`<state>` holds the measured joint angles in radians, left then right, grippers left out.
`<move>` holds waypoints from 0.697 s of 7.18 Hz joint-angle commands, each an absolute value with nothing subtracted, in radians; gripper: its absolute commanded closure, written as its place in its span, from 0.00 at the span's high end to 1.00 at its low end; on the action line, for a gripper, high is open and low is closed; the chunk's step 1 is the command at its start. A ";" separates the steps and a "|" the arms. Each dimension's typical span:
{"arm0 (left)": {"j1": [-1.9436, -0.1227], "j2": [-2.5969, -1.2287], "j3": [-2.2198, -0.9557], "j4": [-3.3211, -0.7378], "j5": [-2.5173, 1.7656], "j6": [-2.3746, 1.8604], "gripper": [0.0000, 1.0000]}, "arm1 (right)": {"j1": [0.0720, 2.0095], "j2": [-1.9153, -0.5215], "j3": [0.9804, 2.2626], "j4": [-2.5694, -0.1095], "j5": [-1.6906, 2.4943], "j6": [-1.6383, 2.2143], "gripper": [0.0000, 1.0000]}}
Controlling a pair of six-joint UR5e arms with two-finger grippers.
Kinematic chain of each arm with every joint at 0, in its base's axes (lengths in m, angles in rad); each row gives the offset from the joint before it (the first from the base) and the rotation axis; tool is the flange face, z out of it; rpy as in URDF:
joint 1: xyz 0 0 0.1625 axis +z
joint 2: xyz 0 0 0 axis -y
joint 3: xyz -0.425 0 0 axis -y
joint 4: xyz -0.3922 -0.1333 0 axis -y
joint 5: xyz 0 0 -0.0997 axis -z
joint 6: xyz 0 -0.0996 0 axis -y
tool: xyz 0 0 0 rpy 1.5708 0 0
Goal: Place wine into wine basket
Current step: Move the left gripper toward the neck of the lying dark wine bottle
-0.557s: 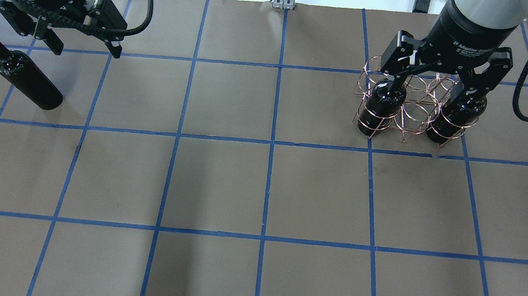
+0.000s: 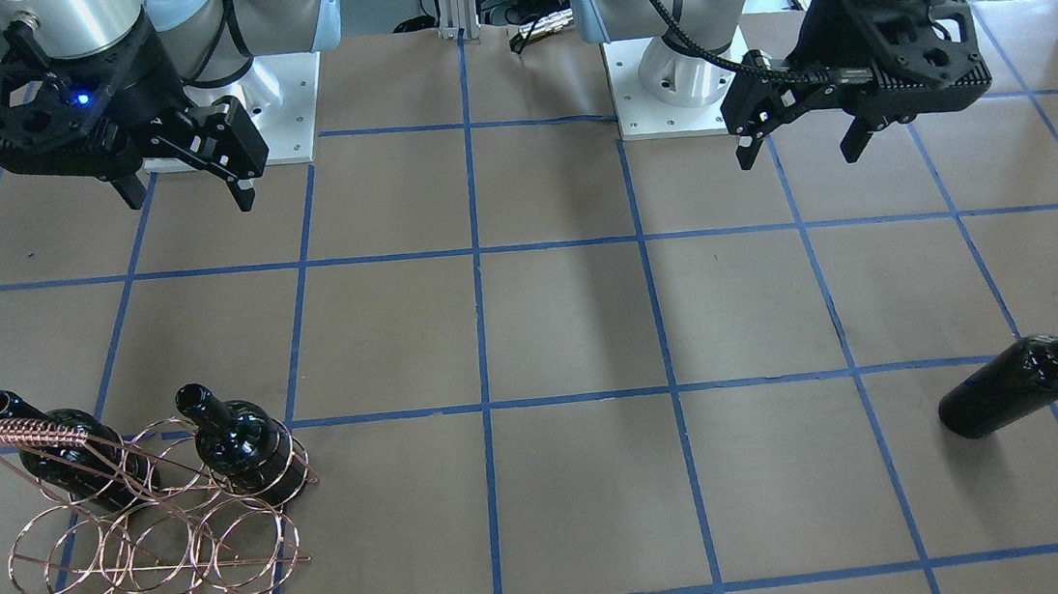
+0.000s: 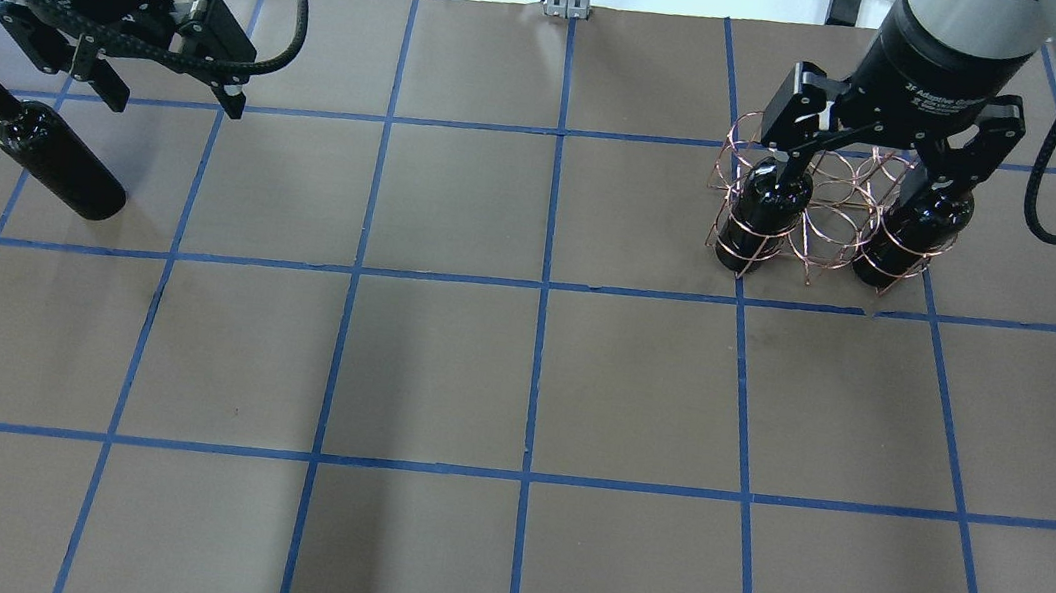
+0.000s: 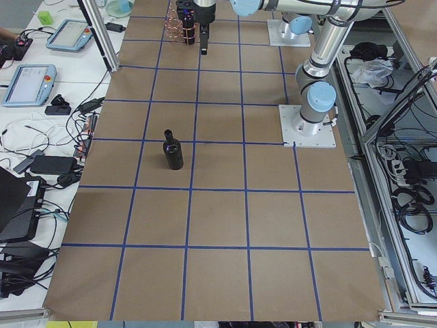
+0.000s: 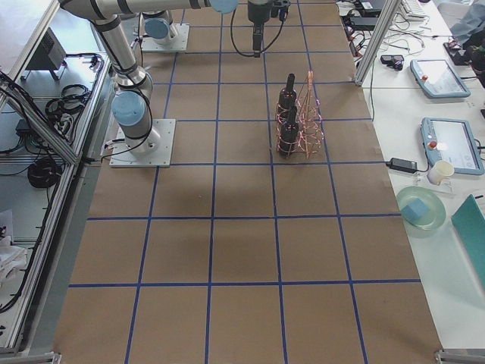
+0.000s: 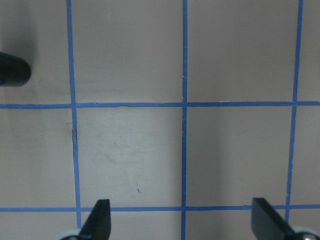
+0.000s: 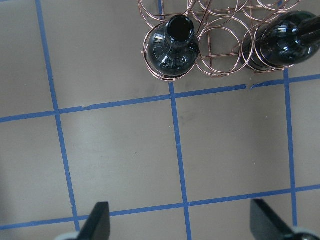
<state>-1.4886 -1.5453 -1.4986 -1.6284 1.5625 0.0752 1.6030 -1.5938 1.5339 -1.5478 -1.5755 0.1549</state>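
The wine bottle [image 3: 43,146] stands upright on the table [image 3: 518,376], off at about 10 o'clock in the overhead view. Its neck points up and its base down. It touches neither hand.

The left hand [image 3: 177,104] hangs above the table with its two fingers spread wide and nothing between them. In the overhead view the bottle sits at roughly 8 o'clock from it, near but apart. The left wrist camera shows both fingertips [image 6: 100,222] over bare table, with only the rounded base of the bottle [image 6: 12,70] showing at the edge near 10 o'clock.

The wine basket [image 3: 830,213] stands on the table at about 1 o'clock in the overhead view. Two more bottles stand upright in it, necks up. One [image 3: 765,215] is in the end ring at the basket's 9 o'clock side and the other [image 3: 903,237] in the end ring at its 3 o'clock side, with a ring between them. From the front-facing camera both are in the row toward the robot, and the wire-wrapped handle [image 2: 28,434] rises beside one bottle's neck.

The right hand [image 3: 864,182] hovers above the basket, open wide and holding nothing. Its wrist camera looks down on grid-taped table, with the basket [image 7: 220,45] and both bottle tops at 12 o'clock, beyond the fingertips [image 7: 100,220].
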 commanded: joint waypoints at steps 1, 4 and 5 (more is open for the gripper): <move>-1.488 -1.543 -1.499 -1.629 1.566 0.081 1.00 | 1.603 -1.594 1.534 -1.548 -1.575 0.153 1.00; -1.483 -1.542 -1.522 -1.628 1.575 0.083 1.00 | 1.605 -1.594 1.535 -1.548 -1.577 0.153 1.00; -1.476 -1.542 -1.526 -1.628 1.575 0.084 1.00 | 1.605 -1.594 1.536 -1.548 -1.577 0.153 1.00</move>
